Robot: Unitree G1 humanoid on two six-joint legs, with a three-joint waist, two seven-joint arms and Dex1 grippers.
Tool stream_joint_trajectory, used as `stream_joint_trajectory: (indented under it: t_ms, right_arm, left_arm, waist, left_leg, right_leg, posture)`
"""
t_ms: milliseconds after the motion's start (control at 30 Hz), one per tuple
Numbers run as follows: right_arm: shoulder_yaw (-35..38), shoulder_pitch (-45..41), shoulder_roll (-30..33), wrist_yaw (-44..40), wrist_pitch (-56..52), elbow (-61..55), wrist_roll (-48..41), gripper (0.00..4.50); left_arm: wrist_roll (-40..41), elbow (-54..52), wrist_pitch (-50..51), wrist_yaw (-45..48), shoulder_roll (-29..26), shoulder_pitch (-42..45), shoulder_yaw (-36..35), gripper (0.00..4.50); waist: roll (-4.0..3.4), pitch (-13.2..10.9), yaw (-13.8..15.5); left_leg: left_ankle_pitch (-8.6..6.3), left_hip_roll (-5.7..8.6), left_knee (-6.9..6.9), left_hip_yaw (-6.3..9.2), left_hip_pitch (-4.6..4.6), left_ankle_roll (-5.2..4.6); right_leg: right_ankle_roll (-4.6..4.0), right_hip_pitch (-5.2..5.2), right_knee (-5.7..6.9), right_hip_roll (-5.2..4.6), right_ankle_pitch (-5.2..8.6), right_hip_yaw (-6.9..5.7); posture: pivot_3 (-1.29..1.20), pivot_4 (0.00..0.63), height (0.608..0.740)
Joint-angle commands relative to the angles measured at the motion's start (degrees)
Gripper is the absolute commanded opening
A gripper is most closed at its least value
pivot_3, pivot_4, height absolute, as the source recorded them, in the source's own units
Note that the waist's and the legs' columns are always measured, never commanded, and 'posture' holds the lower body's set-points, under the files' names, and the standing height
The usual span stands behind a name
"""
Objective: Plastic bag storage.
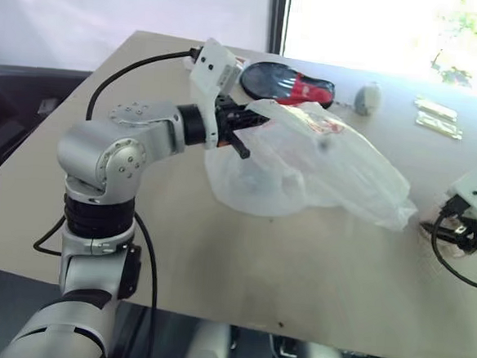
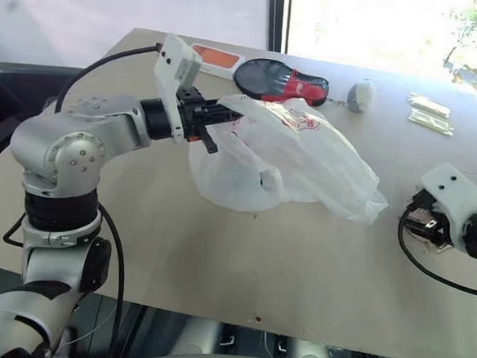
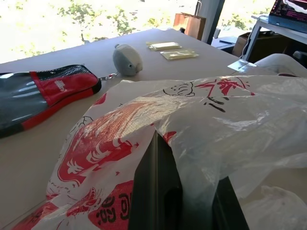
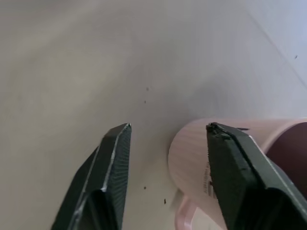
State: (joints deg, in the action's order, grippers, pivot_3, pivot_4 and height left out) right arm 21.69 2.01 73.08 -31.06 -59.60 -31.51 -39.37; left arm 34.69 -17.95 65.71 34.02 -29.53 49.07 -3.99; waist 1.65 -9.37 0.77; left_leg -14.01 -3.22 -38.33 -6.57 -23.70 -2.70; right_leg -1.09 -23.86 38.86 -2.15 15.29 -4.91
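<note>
right hand (image 4: 165,139): fingers apart, nothing between, a pink cup (image 4: 230,163) just beside one finger | left hand (image 2: 214,121): clamped on the bag's near edge | bag (image 2: 293,154): mid-desk (image 2: 217,251), slumped, one edge lifted | far side: red-black pouch (image 2: 282,80), grey ball (image 2: 359,95)

plastic bag (image 3: 144,139) with red printed characters and drawings, none legible

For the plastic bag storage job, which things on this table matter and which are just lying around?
Part of the job:
plastic bag
left gripper, shut on the bag's edge
pink mug, by the right gripper

Just lying about:
black and red pouch
grey keyring toy
two yellowish packets
</note>
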Motion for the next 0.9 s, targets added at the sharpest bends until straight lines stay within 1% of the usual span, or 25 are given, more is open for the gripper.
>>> stream_joint_trajectory:
  t_ms: [33,133,233,333,400,433,467,500,567,600,667,733,800,833,867,900]
  right_arm:
    - [5.0,-0.4,-0.7,-0.5,-1.9,-2.1,1.2,2.70]
    - [8.3,-0.6,-2.3,1.4,-6.4,-2.1,1.7,2.70]
    - [9.1,0.5,-2.8,1.5,-10.2,-1.9,2.6,2.70]
    - [6.9,0.8,-3.4,0.7,-10.6,-1.2,3.0,2.70]
    - [3.2,-1.0,-4.8,1.1,-9.0,2.2,4.3,2.70]
    - [1.7,-1.6,-5.1,1.3,-8.0,3.5,5.2,2.15]
    - [0.0,-2.0,-5.2,0.9,-6.7,4.7,6.1,1.92]
    - [-1.0,-2.2,-5.2,0.4,-5.9,5.2,6.7,1.33]
    - [-1.6,-2.6,-5.5,-0.2,-5.1,5.5,7.3,0.41]
    - [-1.5,-2.4,-5.2,-0.8,-4.4,5.2,7.7,0.08]
    - [4.2,-0.5,-4.1,-4.7,-5.3,1.9,6.1,0.08]
    - [13.7,2.1,-4.1,-11.1,-8.5,-3.4,1.9,0.08]
    - [23.0,1.4,-5.9,-16.2,-14.0,-7.6,-6.6,0.08]
    - [25.7,0.8,-6.6,-17.2,-16.1,-8.6,-9.6,0.08]
    - [30.8,-1.6,-6.3,-14.4,-16.6,-7.3,-24.6,0.08]
    - [34.0,-3.3,-5.5,-11.3,-15.5,-6.3,-36.8,0.08]
  left_arm:
    - [0.5,-2.0,-1.1,-0.8,-0.3,0.2,-0.6,0.00]
    - [0.4,-1.8,-1.5,-1.3,-0.4,0.1,-0.3,0.00]
    - [0.8,-1.8,-1.1,-2.1,0.2,0.4,-0.2,0.00]
    - [0.7,-1.5,-1.2,-2.8,0.7,0.5,0.2,0.00]
    - [0.4,-1.2,-1.3,-3.3,1.0,0.7,0.4,0.00]
    - [0.4,-1.2,-1.3,-3.5,1.0,0.7,0.5,0.00]
    - [0.4,-1.3,-1.3,-3.5,0.8,0.7,0.5,0.00]
    - [0.5,-1.4,-1.3,-3.5,0.7,0.7,0.5,0.00]
    - [0.7,-1.5,-1.3,-3.3,0.3,0.5,0.4,0.00]
    - [0.6,-1.4,-1.4,-3.3,0.1,0.5,0.4,0.00]
    - [0.4,-1.0,-1.7,-3.2,-0.1,0.3,0.4,0.00]
    - [0.2,-1.0,-2.0,-3.2,-0.4,-0.1,0.4,0.00]
    - [0.4,-1.0,-2.2,-3.0,-0.6,-0.5,0.4,0.00]
    - [0.5,-1.0,-2.2,-3.0,-0.7,-0.6,0.4,0.00]
    - [0.4,-0.8,-2.5,-2.8,-0.9,-0.8,0.5,0.00]
    - [0.3,-0.6,-2.7,-2.6,-1.2,-0.9,0.5,0.00]
  waist:
    - [0.00,0.0,0.1]
    - [0.00,0.0,0.1]
    - [0.00,0.0,0.2]
    - [0.00,0.0,0.1]
    - [0.00,0.0,0.0]
    - [0.01,0.0,-0.1]
    - [0.01,0.0,-0.1]
    - [0.00,0.0,0.0]
    - [0.00,0.0,0.0]
    - [0.00,0.0,0.0]
    - [-0.01,0.0,0.0]
    - [-0.17,-0.1,0.2]
    - [-0.19,-0.1,0.2]
    - [-0.18,-0.1,0.1]
    - [-0.16,-0.1,0.1]
    - [-0.10,-0.1,0.0]
  left_leg:
    - [0.00,-0.01,0.00,0.01,0.00,0.00]
    - [0.00,0.01,-0.02,0.01,-0.02,0.00]
    - [0.00,0.04,-0.02,0.01,-0.02,0.00]
    - [0.00,0.03,-0.01,0.01,-0.01,0.00]
    - [0.00,0.03,-0.01,0.01,-0.01,-0.01]
    - [0.00,0.03,-0.02,0.00,0.01,-0.01]
    - [0.00,0.03,-0.03,-0.01,0.02,-0.01]
    - [0.00,0.04,-0.03,-0.02,0.02,0.00]
    - [0.00,0.03,-0.02,-0.01,0.02,-0.01]
    - [0.00,0.03,-0.02,0.00,0.02,0.00]
    - [0.00,0.03,-0.02,0.00,0.01,0.00]
    - [0.00,0.04,-0.01,0.00,-0.02,0.00]
    - [0.00,0.03,0.00,0.03,-0.02,0.00]
    - [0.00,0.02,0.00,0.05,-0.02,0.00]
    - [0.00,0.02,-0.01,0.08,0.00,0.00]
    - [0.00,0.02,-0.02,0.09,0.01,0.00]
  right_leg:
    - [0.00,0.01,0.00,0.00,0.00,-0.01]
    - [0.00,0.01,-0.01,-0.03,0.00,-0.01]
    - [0.00,0.02,0.00,-0.06,0.00,-0.02]
    - [0.00,0.01,0.00,-0.04,0.00,-0.02]
    - [0.00,0.01,0.01,-0.04,0.00,-0.01]
    - [0.00,0.02,0.01,-0.03,0.00,0.00]
    - [0.00,0.03,0.00,-0.03,0.00,0.01]
    - [0.00,0.03,0.02,-0.03,0.00,0.01]
    - [0.00,0.02,0.03,-0.01,0.00,0.01]
    - [0.00,0.02,0.02,0.00,0.00,0.01]
    - [0.00,0.02,0.01,0.00,0.00,0.01]
    - [0.00,0.00,0.00,-0.02,0.00,0.00]
    - [-0.01,0.01,0.01,0.01,0.00,-0.01]
    - [-0.01,0.01,0.00,0.01,-0.01,-0.02]
    - [-0.01,0.07,0.00,0.01,-0.01,-0.06]
    - [-0.01,0.08,-0.01,0.00,-0.01,-0.06]
  posture:
    - [0.00,0.150,0.740]
    - [0.00,0.150,0.740]
    - [0.00,0.150,0.740]
    - [0.00,0.150,0.740]
    - [0.00,0.150,0.740]
    - [0.00,0.150,0.740]
    - [0.00,0.150,0.740]
    - [0.00,0.150,0.740]
    - [0.00,0.150,0.740]
    - [0.00,0.150,0.740]
    - [0.00,0.150,0.740]
    - [0.00,0.150,0.740]
    - [0.00,0.150,0.740]
    - [0.00,0.150,0.740]
    - [0.00,0.150,0.740]
    - [0.00,0.150,0.740]
